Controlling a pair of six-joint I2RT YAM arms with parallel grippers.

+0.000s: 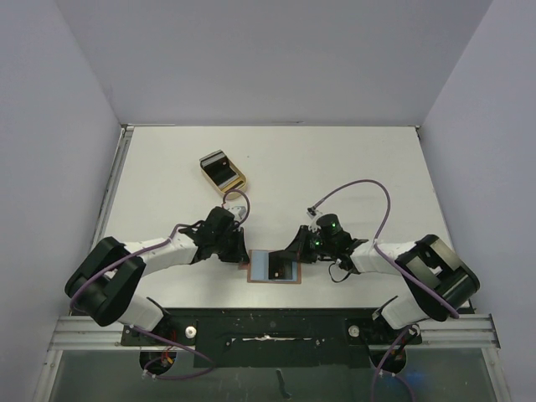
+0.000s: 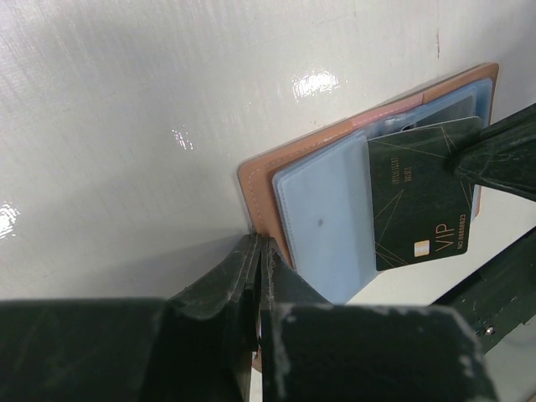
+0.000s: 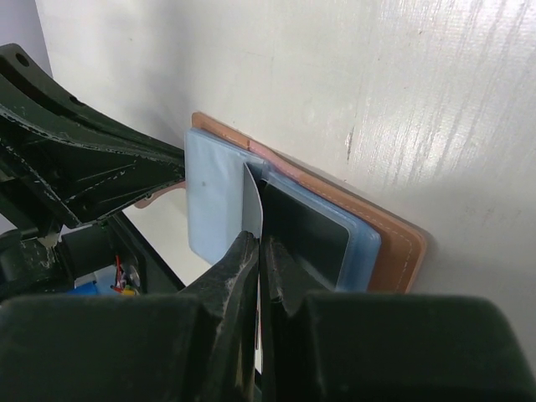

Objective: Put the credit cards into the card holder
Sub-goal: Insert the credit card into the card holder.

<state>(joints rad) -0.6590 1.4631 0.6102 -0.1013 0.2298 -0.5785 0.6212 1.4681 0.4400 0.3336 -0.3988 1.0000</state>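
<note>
White table; card holder open, my right gripper pinching a dark card partly into its pocket; left gripper pressed together. More cards wait in the tray.

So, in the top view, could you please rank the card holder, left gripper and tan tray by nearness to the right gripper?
From the right gripper:
1. card holder, at its jaws.
2. left gripper, opposite side.
3. tan tray, far back-left.

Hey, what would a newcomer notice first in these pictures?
An open brown card holder lies near the front edge of the table, the left gripper shut at its rim. The right gripper pinches a dark VIP card over one pocket. Farther back left sits a tan tray holding something dark.
</note>
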